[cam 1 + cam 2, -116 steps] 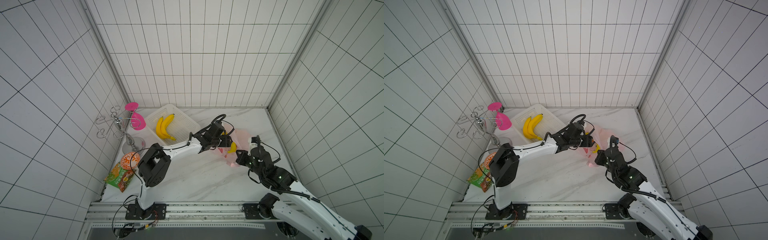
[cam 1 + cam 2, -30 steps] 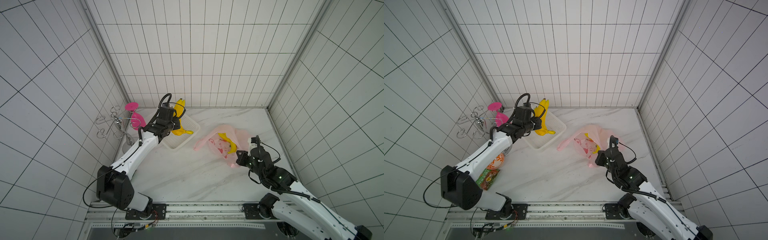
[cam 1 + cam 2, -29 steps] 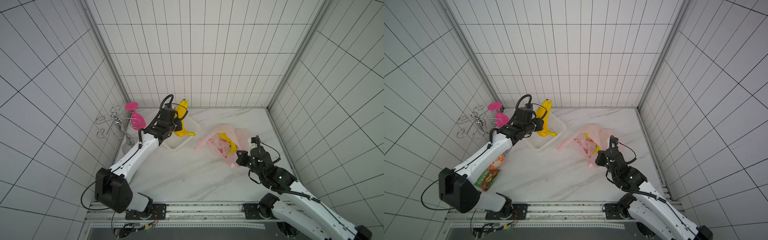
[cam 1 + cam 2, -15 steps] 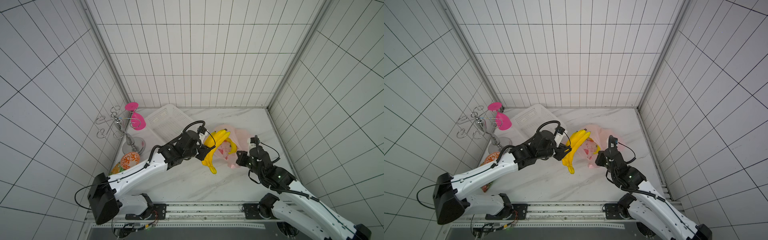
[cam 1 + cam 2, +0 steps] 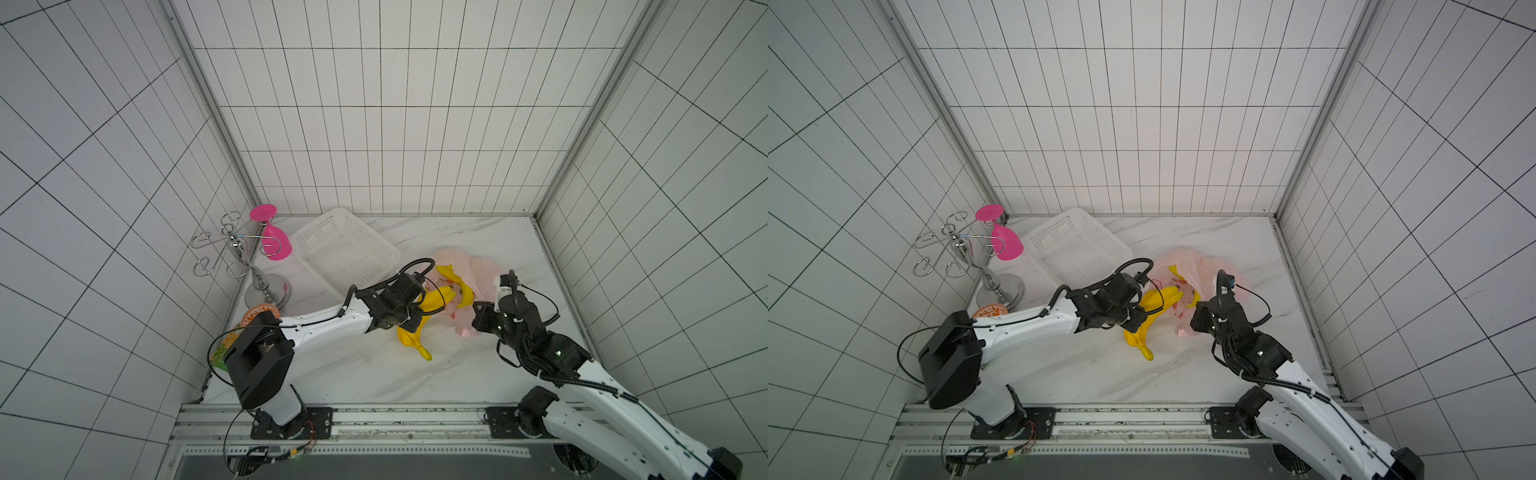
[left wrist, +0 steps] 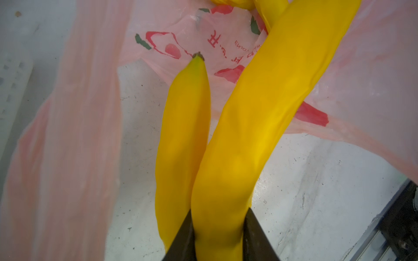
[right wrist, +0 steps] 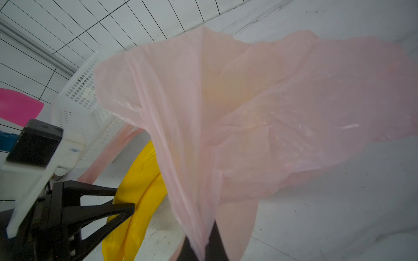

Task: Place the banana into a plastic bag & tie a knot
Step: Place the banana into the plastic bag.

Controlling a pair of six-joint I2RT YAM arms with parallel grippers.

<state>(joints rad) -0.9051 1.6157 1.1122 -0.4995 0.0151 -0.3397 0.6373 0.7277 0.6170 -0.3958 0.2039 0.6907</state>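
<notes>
Marble table [image 5: 457, 374]; basket [image 5: 345, 249], plastic bag [image 5: 482, 266], rack [image 5: 266, 289].

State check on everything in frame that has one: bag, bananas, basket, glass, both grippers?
plastic bag: mouth held up open, handles untied.
single banana: inside the bag.
banana bunch: clamped, tips at the bag's mouth, stem end outside.
left gripper: shut on the banana bunch.
right gripper: shut on the bag's edge.
basket: empty.
pink glass: hanging upside down on the rack.

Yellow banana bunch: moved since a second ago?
Yes. The yellow banana bunch, clamped in the left gripper jaws, has gone from the white perforated plastic basket rightward, up to the translucent pale-pink plastic bag.
</notes>
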